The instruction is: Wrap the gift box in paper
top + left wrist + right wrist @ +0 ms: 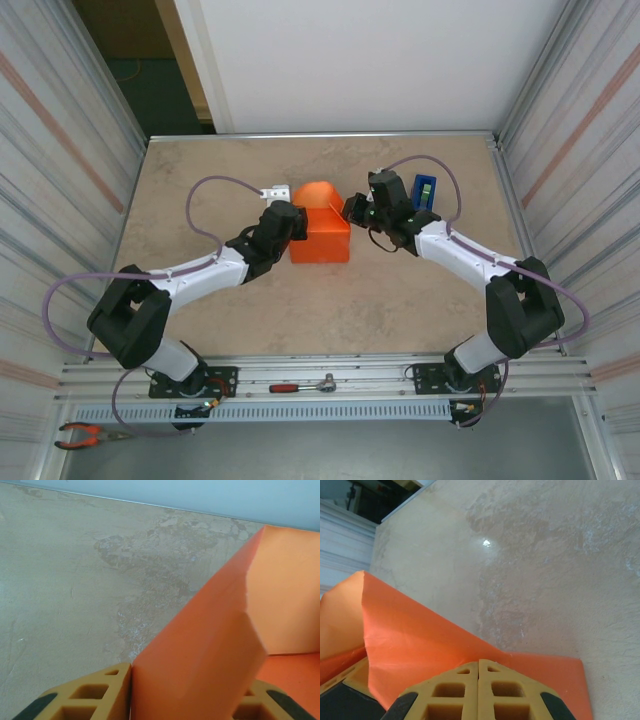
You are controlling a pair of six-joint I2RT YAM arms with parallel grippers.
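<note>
Mid-table, toward the far side, I see the gift box (322, 245) between both claws. The left gripper (292, 226) straddles a raised fold of the paper (210, 645) on the box's left. The right gripper (352, 209), fingers pressed together, sits over the paper's right edge.

Orange on sand — warm, plain colours all round.
The paper (320, 238) is flat bright orange; the table (330, 310) mottled beige, cloudy like stone; fingers (95, 697) of the left gripper (187, 680) ochre yellow, black-tipped; the tape dispenser (424, 190) blue; the cables (215, 179) lilac.
</note>
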